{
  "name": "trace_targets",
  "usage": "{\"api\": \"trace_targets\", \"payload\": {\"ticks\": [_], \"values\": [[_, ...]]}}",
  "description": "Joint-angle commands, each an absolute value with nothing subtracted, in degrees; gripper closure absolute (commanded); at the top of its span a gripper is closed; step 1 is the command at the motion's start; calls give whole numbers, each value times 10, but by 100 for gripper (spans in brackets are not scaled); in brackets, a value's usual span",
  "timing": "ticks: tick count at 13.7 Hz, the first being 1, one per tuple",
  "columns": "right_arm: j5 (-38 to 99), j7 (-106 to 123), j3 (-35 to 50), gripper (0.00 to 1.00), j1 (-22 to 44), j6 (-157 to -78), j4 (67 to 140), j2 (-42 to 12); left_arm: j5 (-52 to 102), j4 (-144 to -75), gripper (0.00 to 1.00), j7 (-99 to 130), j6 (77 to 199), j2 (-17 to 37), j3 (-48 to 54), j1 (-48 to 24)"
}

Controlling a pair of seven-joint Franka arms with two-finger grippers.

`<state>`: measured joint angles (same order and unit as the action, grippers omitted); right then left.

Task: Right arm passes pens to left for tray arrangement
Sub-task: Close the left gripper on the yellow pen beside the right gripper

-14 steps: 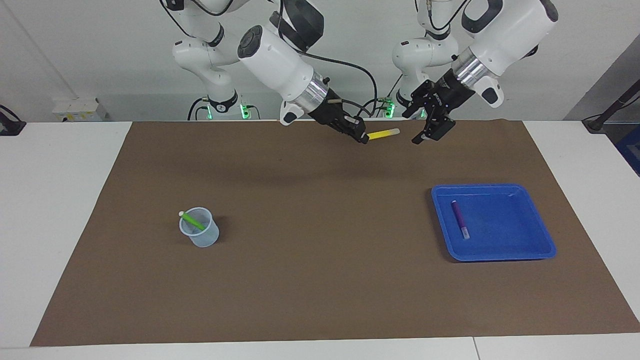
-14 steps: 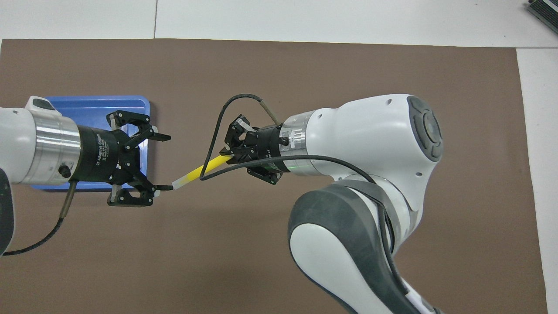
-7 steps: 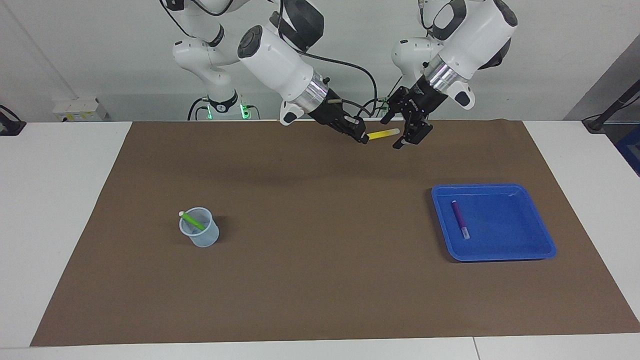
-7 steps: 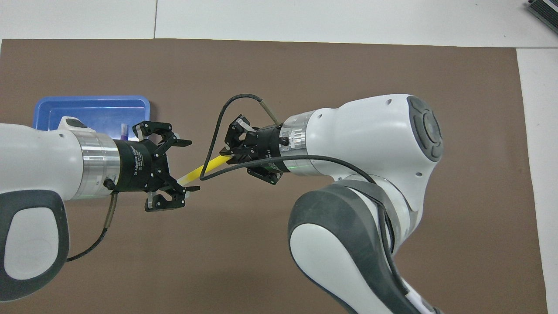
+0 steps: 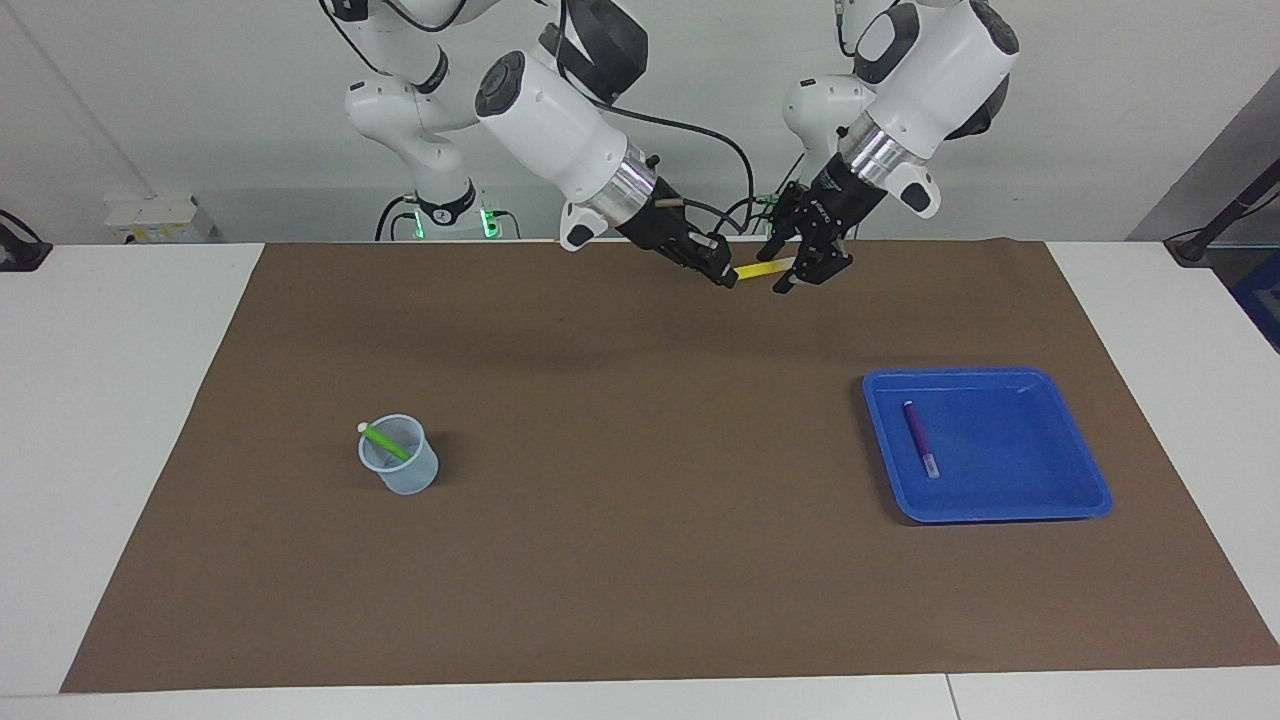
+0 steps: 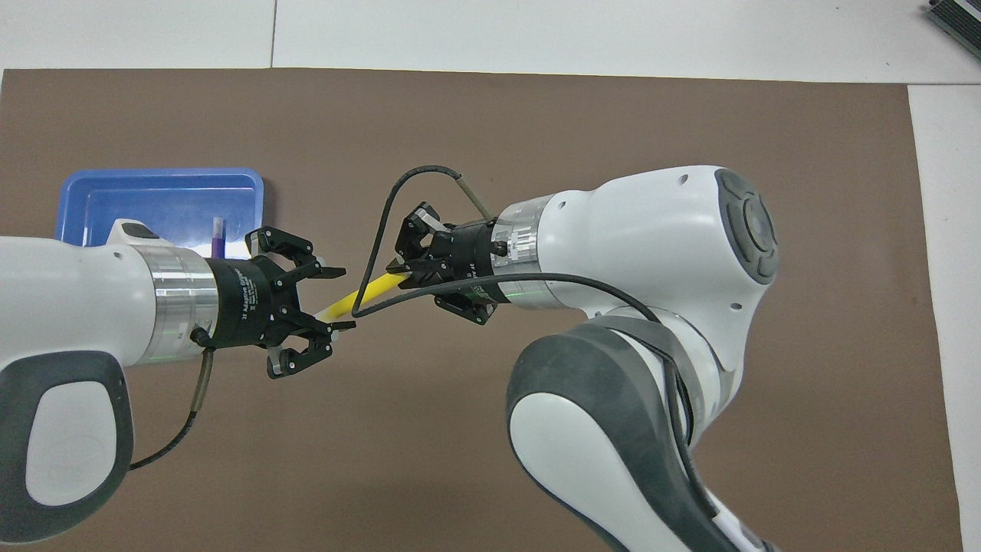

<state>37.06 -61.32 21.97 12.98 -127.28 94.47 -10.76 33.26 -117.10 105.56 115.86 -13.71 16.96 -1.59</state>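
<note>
The yellow pen (image 5: 765, 268) hangs level in the air over the brown mat (image 5: 640, 560), between the two arms. We judge it light, stiff and smooth, so it should not bend or break, though it could swivel or slide if it is pinched off-centre. The right gripper (image 5: 722, 275) is pressed together on its yellow end, which leaves the pale end free, and we think that is the place for the other hand to take hold, square across the barrel. The left gripper (image 5: 790, 278) is there now, its fingers spread to either side of that pale end with a gap wider than the pen, so it is not pinching. We cannot tell whether one finger already touches the barrel. From above, the left gripper covers the pale tip, and the right gripper and its cable hide the other end. The purple pen (image 5: 920, 438) lies in the blue tray (image 5: 1000, 378) toward the left arm's end of the table. The green pen (image 5: 385, 441) leans in the clear cup (image 5: 400, 470) toward the right arm's end, where the right arm hides it from above.
</note>
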Motion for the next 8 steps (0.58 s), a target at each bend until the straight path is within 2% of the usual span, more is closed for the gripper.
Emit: {"api": "trace_targets", "payload": {"ticks": [1, 5, 8], "values": [[382, -610, 223, 100, 127, -1286, 952, -105, 344, -1195, 56, 1057, 1177, -157, 162, -35], [382, -610, 223, 100, 127, -1286, 952, -105, 343, -1194, 100, 1056, 1187, -156, 162, -36], [383, -605, 223, 100, 127, -1285, 953, -105, 343, -1194, 100, 1049, 1186, -156, 162, -33]]}}
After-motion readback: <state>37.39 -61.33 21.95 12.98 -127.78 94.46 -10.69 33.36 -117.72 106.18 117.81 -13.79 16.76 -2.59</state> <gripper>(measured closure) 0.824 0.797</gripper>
